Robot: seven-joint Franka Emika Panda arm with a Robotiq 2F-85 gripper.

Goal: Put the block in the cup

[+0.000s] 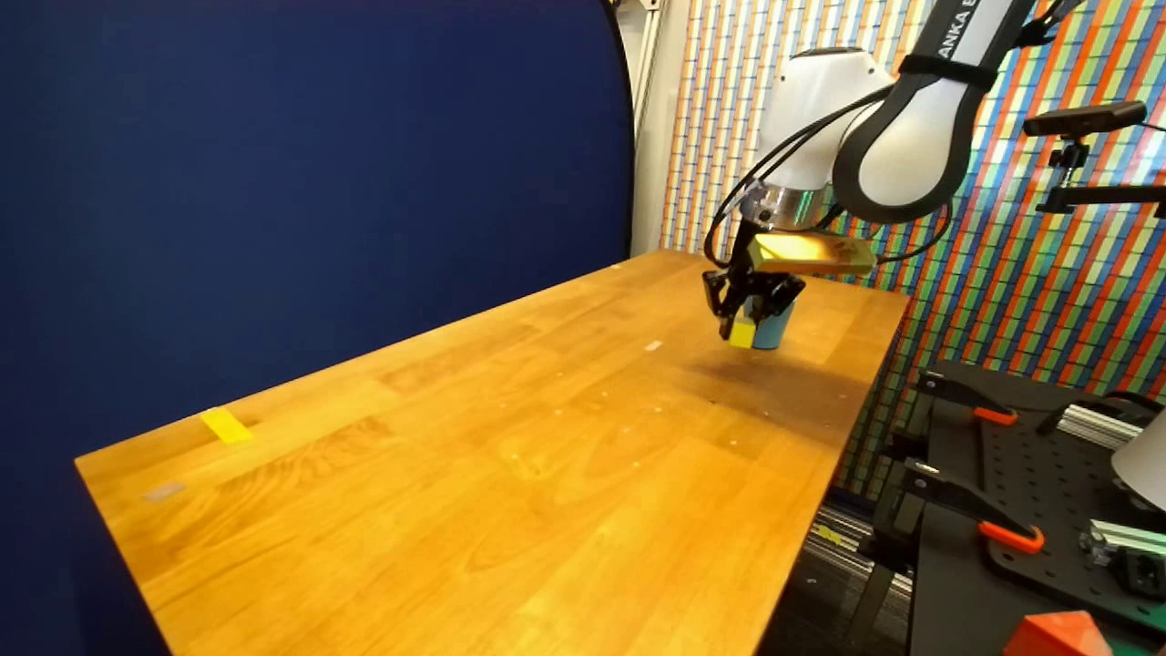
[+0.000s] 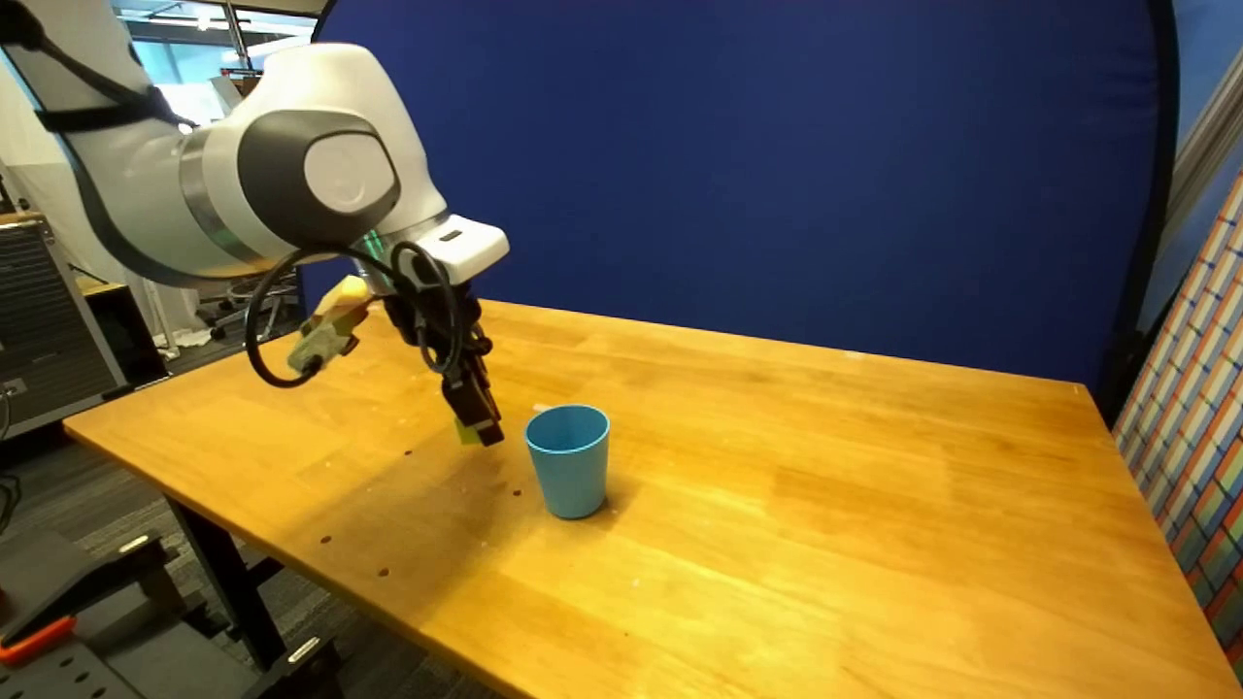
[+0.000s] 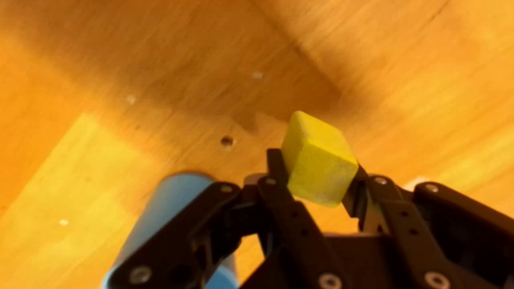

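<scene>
In an exterior view, your widest run lies between the black two-fingered gripper (image 1: 742, 321) and the near-left corner of the brown wooden worktop (image 1: 510, 474), where a flat yellow strip (image 1: 226, 425) sits by the left edge. Beyond that edge stands a dark-blue backdrop (image 1: 319, 182), beyond the far edge a multicoloured gridded wall (image 1: 1084, 292), and off the right edge a black stand (image 1: 952, 583). Your jaws are parted just to the width of the small yellow cube-shaped block (image 3: 321, 158), pinched between them above the worktop. Beside it, apart, the light-blue tapered plastic cup (image 2: 571, 476) stands upright, nearer the stand's edge than the backdrop's; you see its inner wall, but its bottom is hidden.
</scene>
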